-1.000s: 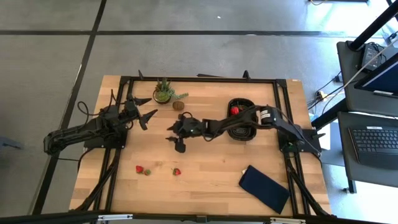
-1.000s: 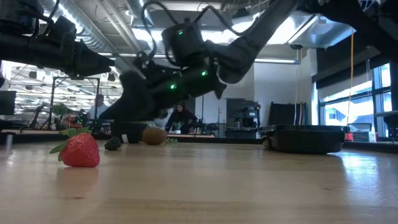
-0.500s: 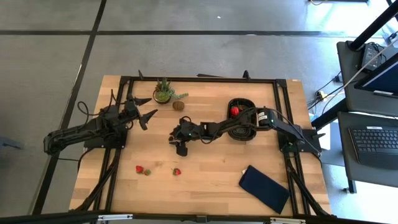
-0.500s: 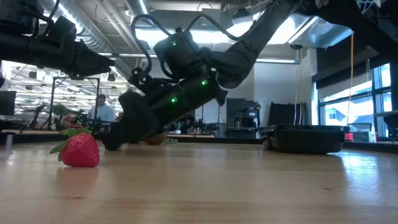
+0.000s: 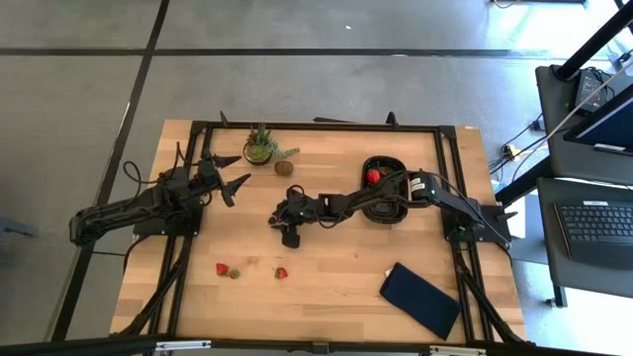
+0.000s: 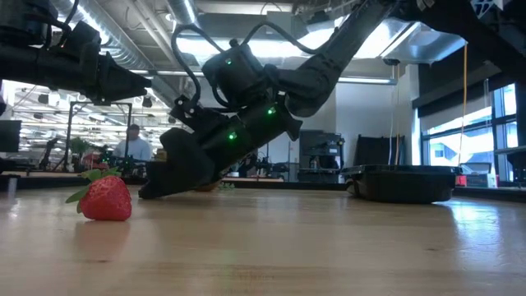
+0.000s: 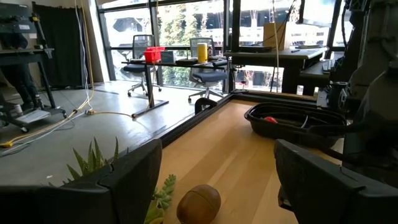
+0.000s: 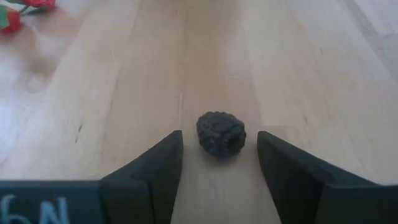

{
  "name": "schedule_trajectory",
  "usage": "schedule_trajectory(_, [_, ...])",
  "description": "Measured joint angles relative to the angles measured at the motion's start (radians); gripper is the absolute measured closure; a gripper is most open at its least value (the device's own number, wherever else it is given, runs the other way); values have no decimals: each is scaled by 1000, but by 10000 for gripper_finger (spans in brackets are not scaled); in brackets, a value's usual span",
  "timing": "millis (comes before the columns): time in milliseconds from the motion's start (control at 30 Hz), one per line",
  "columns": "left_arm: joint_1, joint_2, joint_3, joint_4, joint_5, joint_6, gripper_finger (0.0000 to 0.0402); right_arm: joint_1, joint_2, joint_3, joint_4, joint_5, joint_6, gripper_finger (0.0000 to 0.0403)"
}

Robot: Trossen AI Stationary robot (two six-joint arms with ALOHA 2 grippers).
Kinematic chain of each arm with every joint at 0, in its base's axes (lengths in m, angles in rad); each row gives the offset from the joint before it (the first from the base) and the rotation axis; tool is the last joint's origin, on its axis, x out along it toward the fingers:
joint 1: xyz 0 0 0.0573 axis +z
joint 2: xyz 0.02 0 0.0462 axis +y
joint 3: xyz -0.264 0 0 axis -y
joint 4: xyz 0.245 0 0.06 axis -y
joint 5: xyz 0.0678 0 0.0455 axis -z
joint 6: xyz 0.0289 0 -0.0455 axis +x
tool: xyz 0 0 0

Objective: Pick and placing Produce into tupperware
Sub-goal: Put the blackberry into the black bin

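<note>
A dark round berry (image 8: 221, 134) lies on the wooden table. My right gripper (image 8: 219, 152) stands open with one finger on each side of it, a small gap at each side, its tips low over the table (image 5: 284, 227). In the low view the gripper (image 6: 156, 187) hides the berry. The black tupperware (image 5: 386, 193) sits behind that arm with a red strawberry (image 5: 373, 176) in it. Two strawberries (image 5: 223, 268) (image 5: 281, 272) lie toward the near edge. A brown round fruit (image 5: 284, 167) rests at the far side. My left gripper (image 5: 229, 176) waits open at the left.
A small potted plant (image 5: 260, 146) stands at the far edge beside the brown fruit (image 7: 199, 204). A flat dark-blue rectangle (image 5: 420, 299) lies at the near right. In the low view a strawberry (image 6: 105, 197) sits close to the camera. People show in the room behind.
My right gripper has sunk toward the table and tipped its fingers downward. Its tips now stand at table level around the dark berry, which has not moved and which the gripper now hides in the low view.
</note>
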Motion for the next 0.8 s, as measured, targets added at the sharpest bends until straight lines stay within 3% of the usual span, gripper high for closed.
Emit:
schedule_trajectory(433, [0, 0, 0, 0, 0, 0, 99, 0, 0, 0, 6, 1, -2, 286])
schedule_trajectory(800, [0, 0, 0, 0, 0, 0, 99, 0, 0, 0, 0, -1, -2, 287])
